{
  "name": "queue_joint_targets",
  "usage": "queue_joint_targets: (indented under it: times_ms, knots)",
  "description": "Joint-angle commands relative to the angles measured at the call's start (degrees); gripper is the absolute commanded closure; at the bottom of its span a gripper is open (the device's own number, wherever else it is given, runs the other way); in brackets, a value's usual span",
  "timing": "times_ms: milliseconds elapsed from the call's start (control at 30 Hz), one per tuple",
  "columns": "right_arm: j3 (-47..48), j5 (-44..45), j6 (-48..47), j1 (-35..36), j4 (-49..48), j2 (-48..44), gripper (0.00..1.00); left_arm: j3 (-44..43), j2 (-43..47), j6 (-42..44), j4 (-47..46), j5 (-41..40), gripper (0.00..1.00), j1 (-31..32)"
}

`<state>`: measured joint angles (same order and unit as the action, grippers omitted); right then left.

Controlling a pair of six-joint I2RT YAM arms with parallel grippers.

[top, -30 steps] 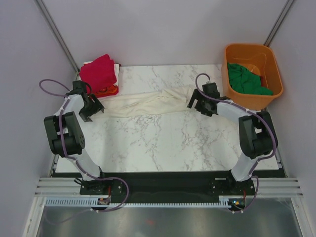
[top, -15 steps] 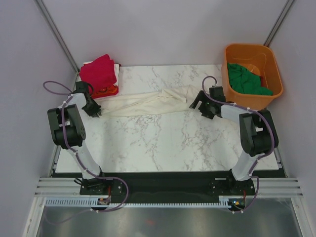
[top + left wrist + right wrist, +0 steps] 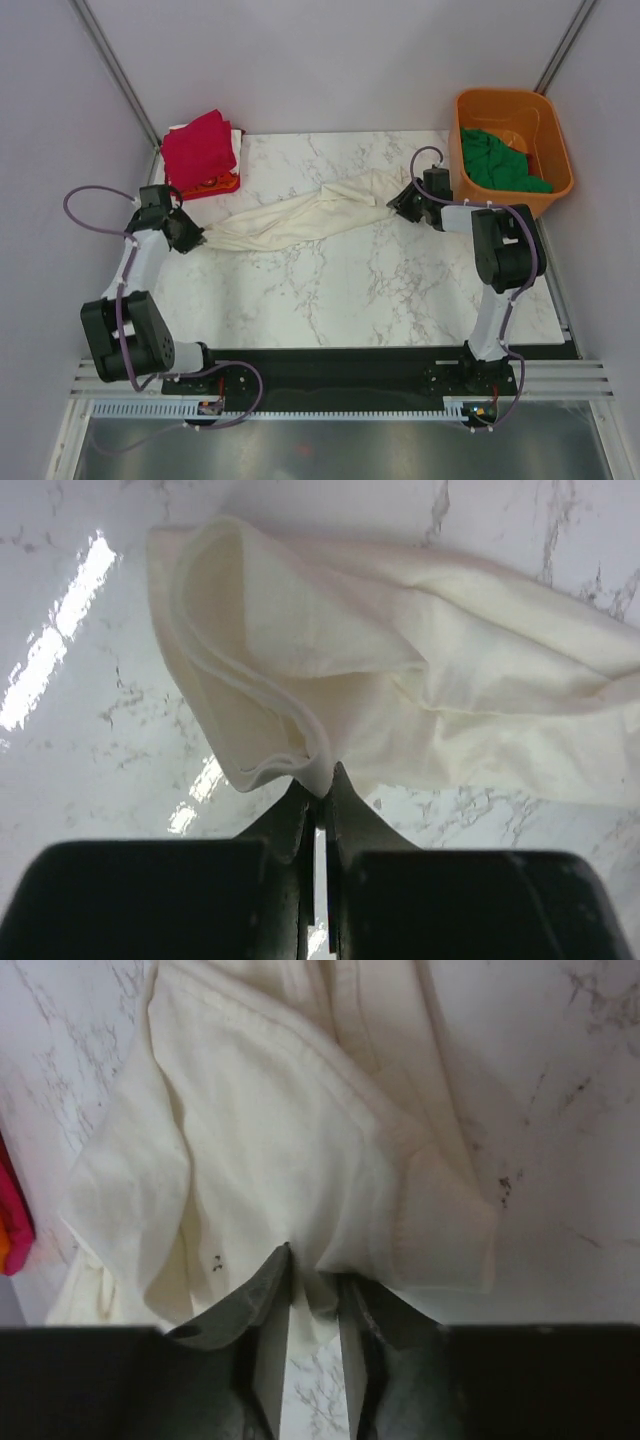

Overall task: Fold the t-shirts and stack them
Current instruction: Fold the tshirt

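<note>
The cream-white t-shirt (image 3: 300,212) lies stretched in a long bunched band across the back of the marble table (image 3: 330,290). My left gripper (image 3: 195,238) is shut on its left end; in the left wrist view the folded hem (image 3: 290,750) is pinched at the tips (image 3: 320,785). At the other end, my right gripper (image 3: 400,200) has its jaws narrowly apart, and a fold of the cream cloth (image 3: 280,1140) hangs between them (image 3: 315,1265). A crimson t-shirt (image 3: 200,145) sits on an orange-red one (image 3: 222,183) at the back left. The dark green t-shirt (image 3: 495,160) lies in the tub.
The rigid orange tub (image 3: 505,97) stands at the back right, just beyond my right gripper. Grey walls close in on the table at the left, right and back. The stack at the back left lies close behind my left gripper.
Both grippers have closed onto the ends of the cream t-shirt, the left fully and the right partway. The left elbow swung toward the front, and the cloth now runs slanted between them.
</note>
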<state>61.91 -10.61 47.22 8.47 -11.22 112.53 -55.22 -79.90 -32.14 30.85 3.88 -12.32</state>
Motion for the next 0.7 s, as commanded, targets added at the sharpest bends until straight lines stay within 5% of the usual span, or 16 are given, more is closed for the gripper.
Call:
queue_joint_targets:
  times_ms: [0, 167, 433, 533, 567, 633, 667]
  knots:
    - [4.9, 0.6, 1.0, 0.8, -2.0, 3.7, 0.72, 5.0, 6.1, -3.0, -0.3, 6.8, 0.98, 0.9]
    - [19.5, 2.4, -2.0, 2.9, 2.3, 11.6, 1.00, 11.3, 16.3, -4.1, 1.8, 10.3, 0.98, 2.8]
    - [57.5, -8.7, -5.2, 4.4, 5.6, 34.4, 1.00, 14.1, 25.0, -7.0, 6.8, 8.2, 0.98, 11.5]
    - [75.7, -12.3, -3.0, 5.1, 4.2, 46.9, 1.00, 16.7, 26.1, -13.5, 6.2, 6.7, 0.98, 22.3]
    - [79.9, -13.5, -1.9, 5.2, 2.1, 48.4, 0.98, 17.1, 25.8, -15.1, 6.2, 6.7, 0.98, 28.1]
    - [79.1, -13.3, 1.2, 5.2, -6.5, 49.2, 0.76, 16.6, 24.4, -19.7, 5.5, 2.6, 0.98, 33.6]
    - [77.7, -12.6, 1.0, 5.4, -8.0, 48.9, 0.36, 16.4, 23.7, -22.5, 5.2, 1.9, 0.98, 38.5]
